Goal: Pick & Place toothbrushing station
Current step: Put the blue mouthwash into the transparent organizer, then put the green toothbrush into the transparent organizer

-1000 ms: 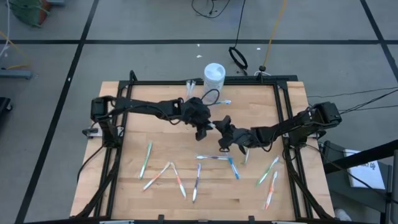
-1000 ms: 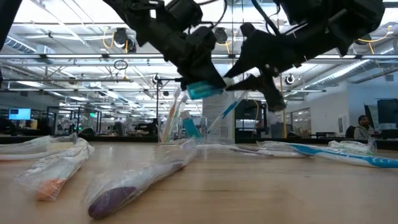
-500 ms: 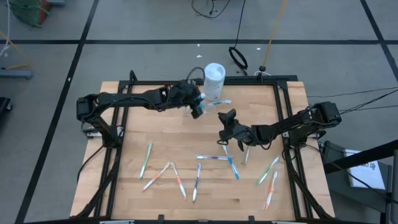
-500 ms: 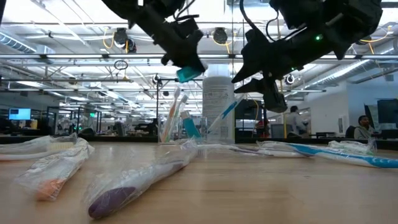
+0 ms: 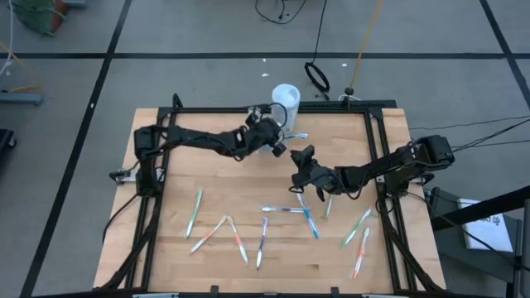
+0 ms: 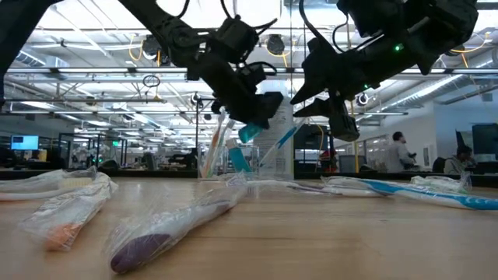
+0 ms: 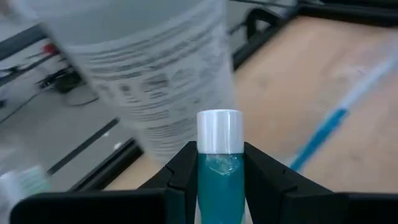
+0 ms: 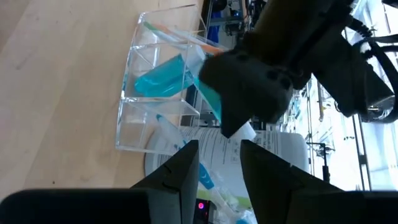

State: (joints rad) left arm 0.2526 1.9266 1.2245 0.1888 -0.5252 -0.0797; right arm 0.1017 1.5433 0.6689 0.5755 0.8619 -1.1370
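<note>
- The wooden desk (image 5: 166,248) is filling the middle of the high view, with loose toothbrushes (image 5: 263,242) lying scattered across its lower half.
- A white tub (image 5: 286,99) is standing at the desk's upper edge, just above centre.
- A clear plastic holder (image 8: 140,112) is sitting beside the tub, holding a teal tube (image 8: 160,78) and toothbrushes.
- The left tool (image 5: 273,142) is hanging just below the tub, above the holder, clamping a teal toothpaste tube (image 7: 219,165) whose white cap is pointing toward the tub.
- The right tool (image 5: 300,162) is hovering right of centre, away from the desk surface, its fingers (image 8: 180,177) standing apart and gripping nothing.
</note>
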